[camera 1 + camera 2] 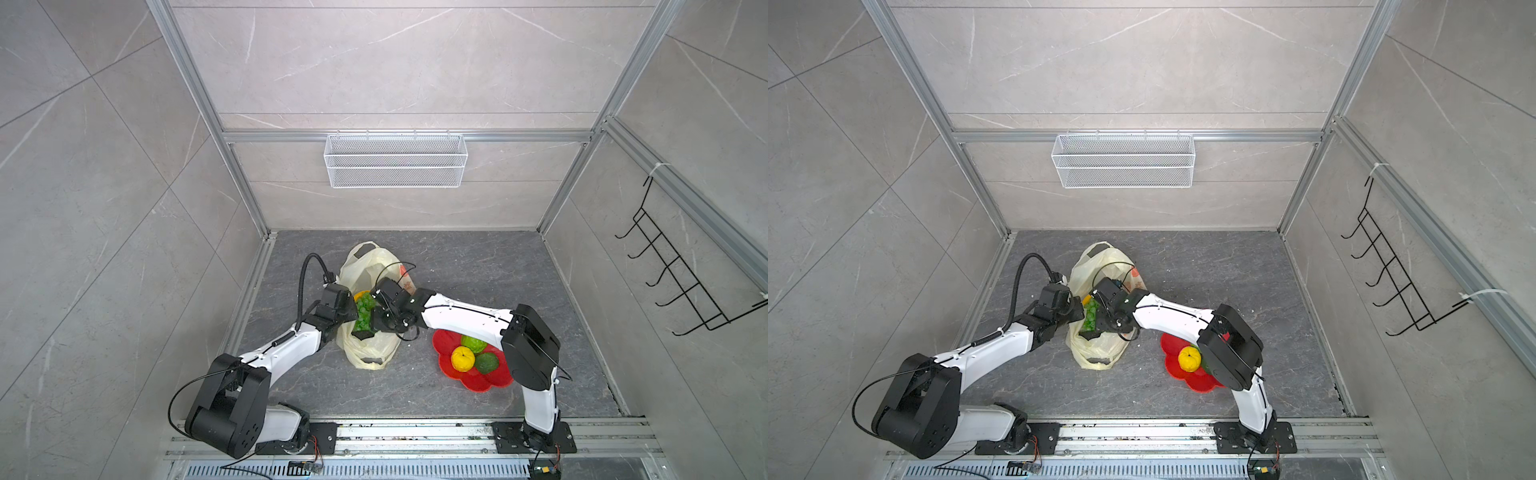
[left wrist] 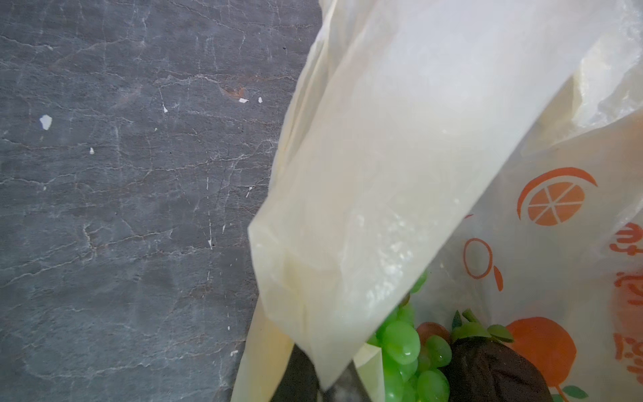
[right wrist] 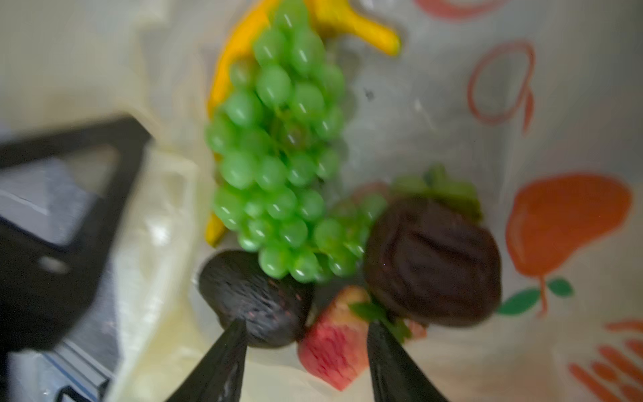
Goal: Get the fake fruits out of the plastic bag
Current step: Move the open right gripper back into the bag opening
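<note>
Right wrist view: centre empty, half-open right claw (image 3: pixel 306 332) on red strawberry (image 3: pixel 330 348), off dark brown piece (image 3: pixel 254 296), then close; hold plastic bag (image 1: pixel 363 266) wide with left claw (image 1: pixel 345 312) pinched on rim

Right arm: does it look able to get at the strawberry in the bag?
Probably yes: the right end effector is inside the plastic bag, jaws open astride the strawberry; dark fruits crowd it, but nothing covers it.

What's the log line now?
left gripper: shut on plastic bag | right gripper: open over red strawberry | red plate: yellow citrus, light-green fruit, dark-green fruit
</note>
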`<action>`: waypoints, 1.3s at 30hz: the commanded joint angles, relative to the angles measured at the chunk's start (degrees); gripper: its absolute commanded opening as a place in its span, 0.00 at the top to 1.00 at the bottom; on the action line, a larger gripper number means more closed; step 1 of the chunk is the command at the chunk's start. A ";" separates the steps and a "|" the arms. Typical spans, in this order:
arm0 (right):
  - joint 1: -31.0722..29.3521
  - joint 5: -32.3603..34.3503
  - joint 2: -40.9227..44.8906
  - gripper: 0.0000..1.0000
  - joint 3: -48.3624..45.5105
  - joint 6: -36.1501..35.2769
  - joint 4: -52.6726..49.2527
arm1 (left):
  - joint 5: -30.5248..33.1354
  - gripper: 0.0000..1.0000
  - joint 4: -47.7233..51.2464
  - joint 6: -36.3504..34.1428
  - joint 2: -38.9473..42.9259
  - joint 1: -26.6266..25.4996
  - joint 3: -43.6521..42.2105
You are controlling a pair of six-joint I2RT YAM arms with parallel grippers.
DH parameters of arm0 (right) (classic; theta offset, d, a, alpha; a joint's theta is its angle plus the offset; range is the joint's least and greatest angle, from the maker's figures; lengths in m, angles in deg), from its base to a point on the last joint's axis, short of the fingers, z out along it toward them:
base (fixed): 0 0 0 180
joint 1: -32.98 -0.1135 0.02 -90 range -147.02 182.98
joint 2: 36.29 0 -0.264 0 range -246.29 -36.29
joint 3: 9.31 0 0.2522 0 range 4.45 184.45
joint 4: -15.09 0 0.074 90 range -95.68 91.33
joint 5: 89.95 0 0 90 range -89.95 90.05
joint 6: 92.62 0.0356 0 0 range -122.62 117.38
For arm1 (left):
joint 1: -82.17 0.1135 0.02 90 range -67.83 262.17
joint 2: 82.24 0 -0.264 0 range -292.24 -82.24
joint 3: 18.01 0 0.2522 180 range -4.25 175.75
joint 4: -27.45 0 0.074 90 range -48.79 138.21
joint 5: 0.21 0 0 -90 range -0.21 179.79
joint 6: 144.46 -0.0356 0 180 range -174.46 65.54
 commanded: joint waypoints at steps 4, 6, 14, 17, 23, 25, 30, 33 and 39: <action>-2.01 0.31 3.41 0.41 -6.28 3.44 3.04 | 3.27 0.95 0.28 1.94 -0.49 -0.03 0.90; -2.19 -0.03 3.78 0.40 -8.41 3.57 4.78 | 4.35 0.95 1.26 2.26 -0.84 0.06 1.37; -2.92 1.71 3.32 0.35 -11.16 2.69 5.44 | 4.26 0.94 3.98 5.14 -3.73 1.07 2.76; -2.87 2.06 3.15 0.32 -10.56 2.10 5.31 | 3.27 0.94 3.98 5.53 -4.78 1.43 2.99; -1.89 5.43 5.30 0.29 -7.78 0.00 2.63 | 2.75 0.94 3.14 4.51 -4.49 1.38 2.75; -1.39 6.84 5.69 0.29 -6.34 -0.51 0.81 | 2.01 0.93 2.59 3.96 -4.23 1.33 2.73; 0.04 9.37 5.23 0.29 -2.87 -1.04 -2.97 | 1.50 0.93 2.25 3.47 -3.83 1.38 2.57; 0.76 9.88 4.07 0.29 -1.14 0.02 -4.07 | 1.16 0.93 2.08 3.26 -3.52 1.28 2.44; 1.00 10.59 -0.22 0.30 2.89 0.10 -5.36 | 0.98 0.93 1.85 3.15 -3.19 1.22 2.39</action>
